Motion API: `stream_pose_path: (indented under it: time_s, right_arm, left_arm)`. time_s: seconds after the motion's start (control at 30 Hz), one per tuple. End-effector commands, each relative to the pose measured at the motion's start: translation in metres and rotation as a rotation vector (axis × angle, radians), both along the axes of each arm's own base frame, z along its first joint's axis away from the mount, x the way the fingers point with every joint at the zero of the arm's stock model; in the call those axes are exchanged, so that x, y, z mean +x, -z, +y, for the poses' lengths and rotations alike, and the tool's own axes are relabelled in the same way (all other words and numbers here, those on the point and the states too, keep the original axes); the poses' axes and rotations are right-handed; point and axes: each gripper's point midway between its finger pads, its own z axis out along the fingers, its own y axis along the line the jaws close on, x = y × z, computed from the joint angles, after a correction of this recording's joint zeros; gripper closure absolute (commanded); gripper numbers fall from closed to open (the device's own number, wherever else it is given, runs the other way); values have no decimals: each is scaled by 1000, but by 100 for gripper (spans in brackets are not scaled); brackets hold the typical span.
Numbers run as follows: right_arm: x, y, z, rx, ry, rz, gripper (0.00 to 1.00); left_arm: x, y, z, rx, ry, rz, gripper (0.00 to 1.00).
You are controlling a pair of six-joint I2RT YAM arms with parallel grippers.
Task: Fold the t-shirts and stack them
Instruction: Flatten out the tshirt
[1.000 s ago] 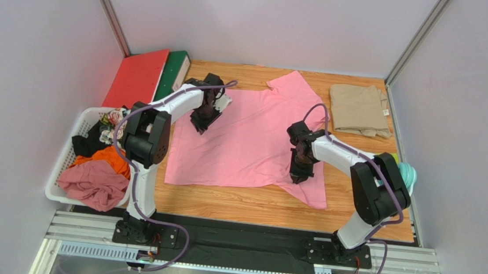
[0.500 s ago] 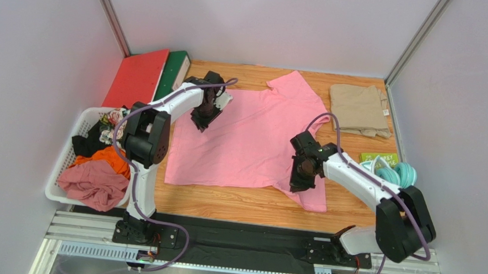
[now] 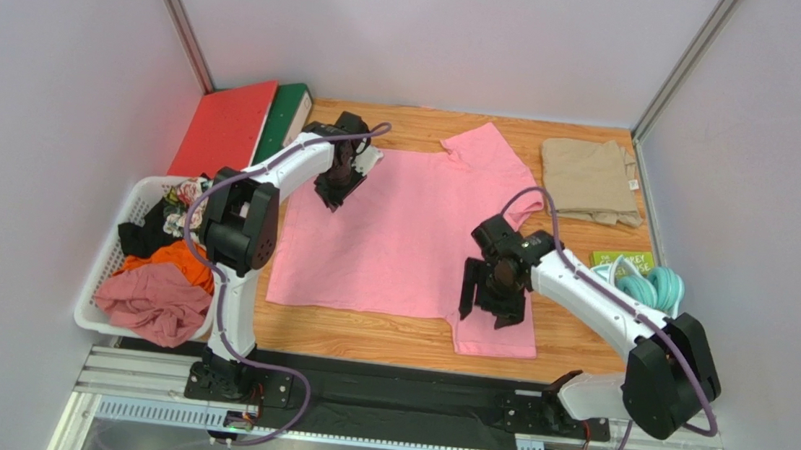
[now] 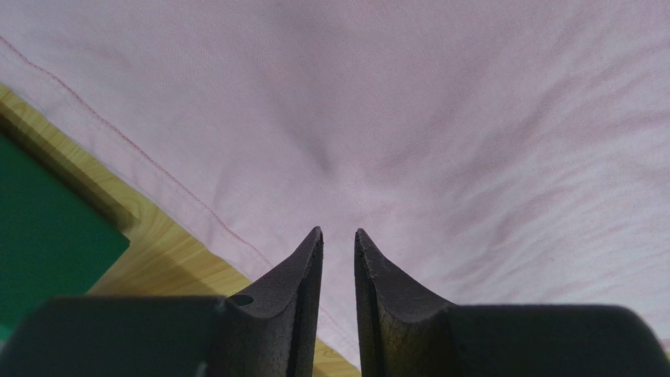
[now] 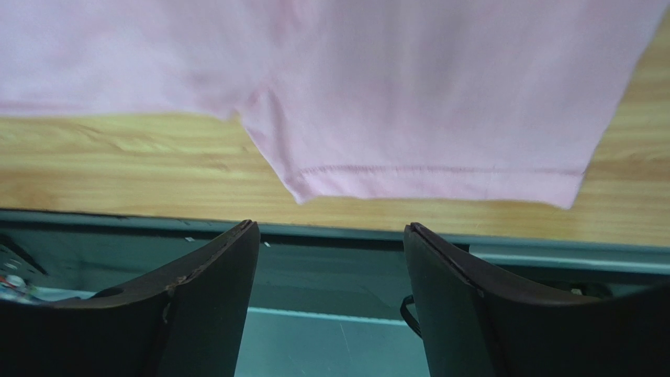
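A light pink t-shirt (image 3: pixel 394 225) lies spread flat on the wooden table (image 3: pixel 362 336), its near right sleeve (image 3: pixel 499 337) laid out toward the front edge. A khaki-beige t-shirt (image 3: pixel 589 180) sits folded at the back right. My left gripper (image 3: pixel 334 183) hovers over the pink shirt's far left part; in the left wrist view its fingertips (image 4: pixel 338 232) stand a narrow gap apart above the cloth (image 4: pixel 440 118), clamping nothing. My right gripper (image 3: pixel 491 302) hovers wide open over the near sleeve. The right wrist view shows the gripper (image 5: pixel 330 225) empty, with the sleeve hem (image 5: pixel 425 169) ahead of it.
A white basket (image 3: pixel 105 256) of mixed clothes stands at the left. Red (image 3: pixel 226 128) and green (image 3: pixel 286 115) boards lean at the back left. A teal coiled cable (image 3: pixel 659 283) and a green packet (image 3: pixel 620 259) lie at the right edge.
My right gripper dragged the near sleeve toward the front and left, then opened and let it go. The sleeve now lies flat. The left gripper has stayed in place.
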Motion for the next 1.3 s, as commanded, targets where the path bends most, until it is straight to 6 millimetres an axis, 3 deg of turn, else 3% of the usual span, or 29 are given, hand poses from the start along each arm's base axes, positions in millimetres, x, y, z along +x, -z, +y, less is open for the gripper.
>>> stream_pose_path:
  time_s: [0.0, 0.13, 0.17, 0.47, 0.57, 0.73, 0.9, 1.0, 1.27]
  right_arm:
    - [63, -32, -20, -39, 45, -141, 27]
    - [105, -25, -46, -92, 144, -197, 30]
    - [115, -14, -52, -116, 168, -182, 31]
    - [154, 30, -42, -117, 189, -143, 37]
    - [165, 35, -42, -114, 200, -136, 40]
    - [166, 29, -43, -90, 222, -141, 42]
    - [160, 9, -47, -74, 239, -168, 42]
    - [171, 3, -44, -60, 246, -202, 43]
    - [169, 55, -45, -92, 281, -94, 46]
  left_arm:
    - [4, -8, -1, 0, 13, -18, 72]
    - [5, -8, -1, 1, 11, -22, 72]
    - [7, -7, -2, -1, 5, -25, 72]
    - [45, -20, -24, -74, -39, -86, 72]
    - [60, -12, -28, -68, -44, -90, 73]
    - [57, 30, -13, -33, -84, 30, 74]
    - [51, 44, 3, -96, -160, 94, 74]
    - [50, 50, 11, -81, -161, 98, 74]
    - [45, 51, 15, -82, -161, 100, 74]
